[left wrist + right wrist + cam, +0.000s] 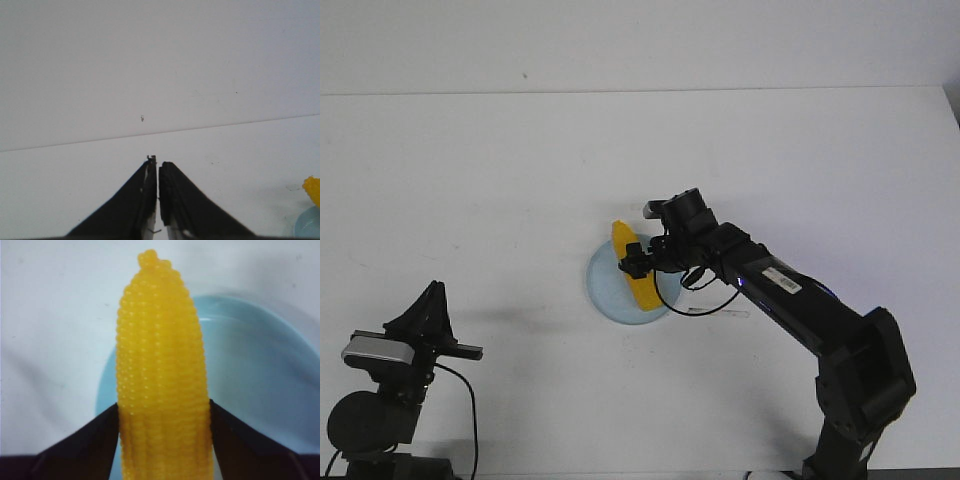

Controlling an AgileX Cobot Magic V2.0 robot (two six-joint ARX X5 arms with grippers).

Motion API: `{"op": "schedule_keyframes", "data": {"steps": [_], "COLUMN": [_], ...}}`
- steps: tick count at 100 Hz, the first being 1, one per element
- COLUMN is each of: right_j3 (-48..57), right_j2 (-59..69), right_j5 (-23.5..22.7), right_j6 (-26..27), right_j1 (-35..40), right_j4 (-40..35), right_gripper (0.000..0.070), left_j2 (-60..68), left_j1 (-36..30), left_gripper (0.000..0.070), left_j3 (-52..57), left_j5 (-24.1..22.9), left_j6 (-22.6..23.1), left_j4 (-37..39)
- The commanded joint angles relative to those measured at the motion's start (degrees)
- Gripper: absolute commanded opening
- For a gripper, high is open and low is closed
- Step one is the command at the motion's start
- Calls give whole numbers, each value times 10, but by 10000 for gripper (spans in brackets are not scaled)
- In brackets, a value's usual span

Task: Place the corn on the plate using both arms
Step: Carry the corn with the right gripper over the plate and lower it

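Observation:
The yellow corn (631, 267) lies across the pale blue plate (605, 285) near the table's middle, its tapered tip reaching past the plate's far rim. My right gripper (638, 262) is shut on the corn (162, 370), both black fingers (90, 440) pressed against its sides, with the plate (260, 370) under it. My left gripper (433, 292) stays near the front left of the table, far from the plate, and its jaws are shut on nothing (158, 167). A corner of the corn (312, 189) and plate (307, 225) shows at the edge of the left wrist view.
The white table (470, 180) spreads around the plate. Its far edge meets a white wall (640, 45). The right arm (790, 295) reaches in from the front right, with a black cable loop (712, 292) hanging beside the plate.

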Motion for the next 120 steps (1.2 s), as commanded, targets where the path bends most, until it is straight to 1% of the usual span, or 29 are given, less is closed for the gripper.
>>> {"op": "schedule_keyframes", "data": {"steps": [1,20,38,48,56,64,68,87,99,105,114,120], "right_j3": [8,8,8,8,8,8,8,9,9,9,9,9], "right_j2": [19,32,32,32,32,32,32,29,14,4,-16,-28], "right_j5": [0,-1,26,26,21,20,19,6,7,7,17,32], "right_j6": [23,30,31,29,28,28,28,25,21,12,-7,-17], "right_j1": [5,6,5,5,6,6,6,6,3,2,0,0], "right_j4": [7,7,-14,-20,-18,-18,-18,-7,8,12,12,12], "right_gripper": [334,334,342,347,386,476,506,512,588,609,614,613], "left_j2": [0,0,0,0,0,0,0,0,0,0,0,0], "left_j1": [0,0,0,0,0,0,0,0,0,0,0,0], "left_gripper": [1,1,1,1,1,1,1,1,1,1,1,1], "left_j3": [7,7,7,7,7,7,7,7,7,7,7,7], "left_j5": [-2,-2,-2,-2,-2,-2,-2,-2,-2,-2,-2,-2], "left_j6": [3,3,3,3,3,3,3,3,3,3,3,3], "left_j4": [7,7,7,7,7,7,7,7,7,7,7,7]}}
